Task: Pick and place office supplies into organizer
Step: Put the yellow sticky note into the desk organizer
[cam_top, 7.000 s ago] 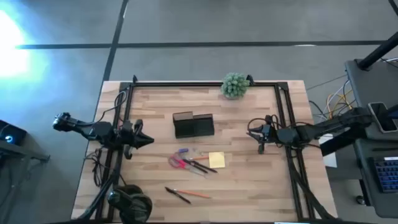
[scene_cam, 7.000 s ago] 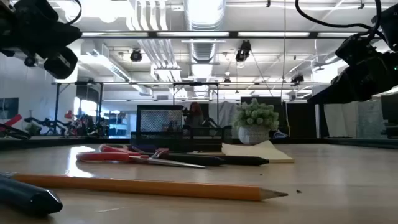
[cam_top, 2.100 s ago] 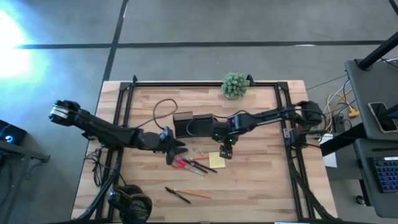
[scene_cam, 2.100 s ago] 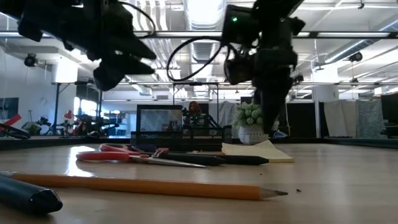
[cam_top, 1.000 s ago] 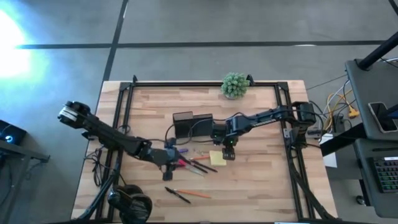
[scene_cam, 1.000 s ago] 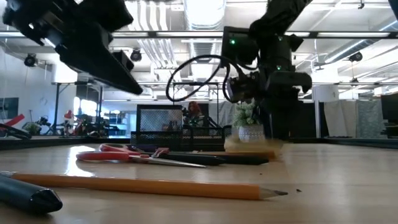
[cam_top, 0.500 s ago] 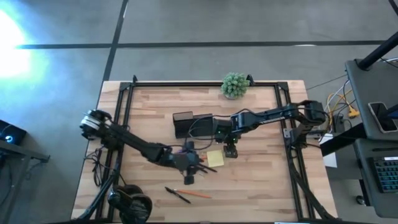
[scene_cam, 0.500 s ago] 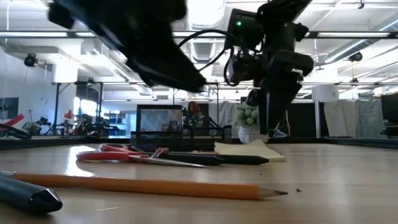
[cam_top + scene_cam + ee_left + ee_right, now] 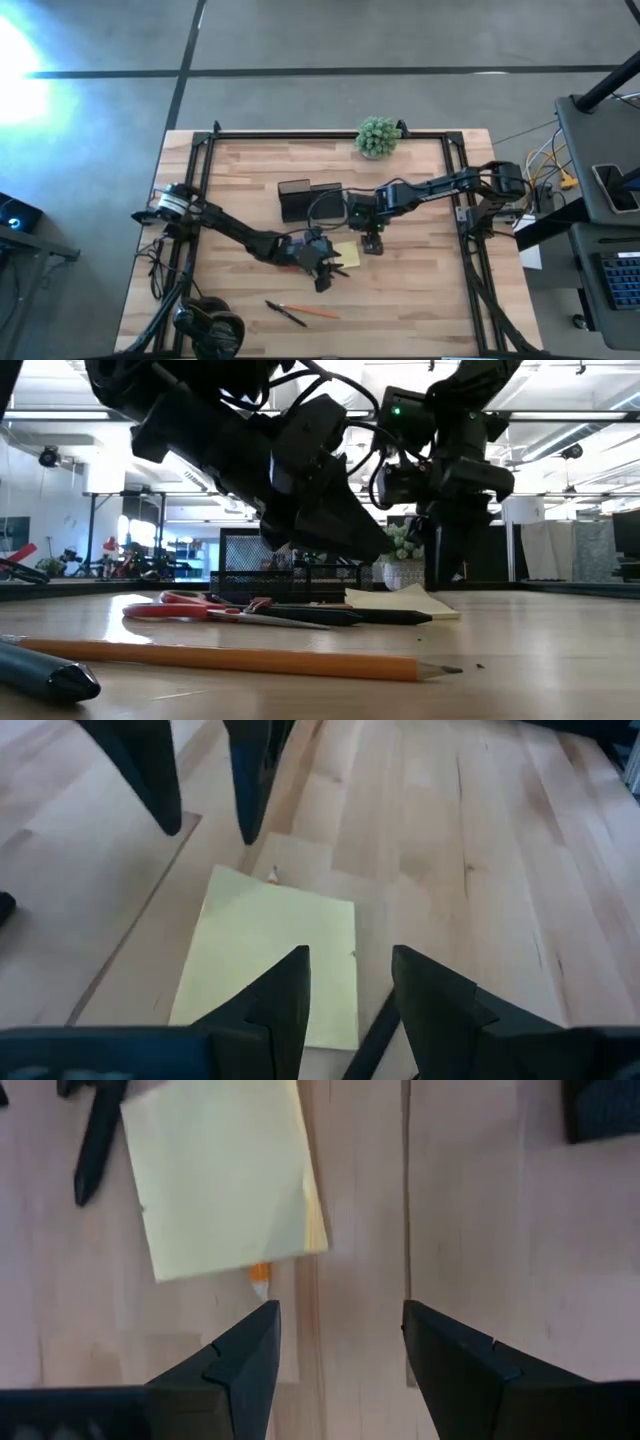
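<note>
Nearest in the low view, at lower left, an orange pencil [image 9: 230, 660] and a dark pen [image 9: 45, 678] are seen lying on the bench [image 9: 420, 290]; in the high view they sit at lower centre, well apart from the rest.

Further in, the red-handled scissors [image 9: 200, 608] and black pens [image 9: 350, 617] are clustered at mid-frame, with the yellow sticky-note pad [image 9: 346, 254] just beside them. An orange pencil tip [image 9: 259, 1277] is seen poking out from under the pad's edge.

Both grippers are crowded over this cluster. The left gripper [image 9: 322, 272] hangs just over the pad, fingers [image 9: 283, 995] parted and empty. The right gripper [image 9: 372, 241] stands just beside the pad, fingers [image 9: 240, 1360] about half open, nothing held.

Risk, as judged: a collision between the two arms is likely if both are brought down on the pad together. The pad is flat and thin, so fingers may scrape the bench or slide it onto the pens. The pencil beneath could be dragged along.

Beyond, the black organizer [image 9: 310, 200] sits at upper centre of the high view, seemingly still empty; the right arm reaches past its right side, partly across the route to it. Farthest off, a green plant [image 9: 377, 137] stands at the bench's top edge; headphones [image 9: 210, 328] lie lower left.
</note>
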Available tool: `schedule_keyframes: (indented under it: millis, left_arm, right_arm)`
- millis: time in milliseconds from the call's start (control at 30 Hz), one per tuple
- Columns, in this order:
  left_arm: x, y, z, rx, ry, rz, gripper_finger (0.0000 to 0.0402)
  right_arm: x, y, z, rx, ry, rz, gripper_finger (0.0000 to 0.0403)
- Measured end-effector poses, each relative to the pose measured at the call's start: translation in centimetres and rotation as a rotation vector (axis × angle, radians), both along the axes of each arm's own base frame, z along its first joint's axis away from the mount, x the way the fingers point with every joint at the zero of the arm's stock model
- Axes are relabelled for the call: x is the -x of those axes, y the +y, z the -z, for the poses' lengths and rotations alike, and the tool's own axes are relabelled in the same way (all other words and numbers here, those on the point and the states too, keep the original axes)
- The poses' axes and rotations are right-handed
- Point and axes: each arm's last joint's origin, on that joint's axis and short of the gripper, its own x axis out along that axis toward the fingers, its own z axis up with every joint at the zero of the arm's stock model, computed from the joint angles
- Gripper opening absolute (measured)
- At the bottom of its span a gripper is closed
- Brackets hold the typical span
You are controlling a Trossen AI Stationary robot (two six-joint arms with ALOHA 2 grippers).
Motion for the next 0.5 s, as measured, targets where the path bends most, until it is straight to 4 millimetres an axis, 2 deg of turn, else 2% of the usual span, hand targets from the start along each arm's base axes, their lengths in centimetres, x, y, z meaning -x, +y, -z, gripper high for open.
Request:
schedule_keyframes:
  millis: [300, 500]
  left_arm:
    - [0.0, -0.4, 0.7, 0.025, 0.024, 0.056, 0.0128]
    - [-0.7, -0.6, 2.5, 0.041, 0.065, 0.073, 0.0089]
  right_arm:
    - [-1.3, -0.3, -0.9, -0.005, -0.083, 0.045, 0.0201]
    - [-1.3, -0.4, -0.9, 0.005, -0.080, 0.080, 0.0201]
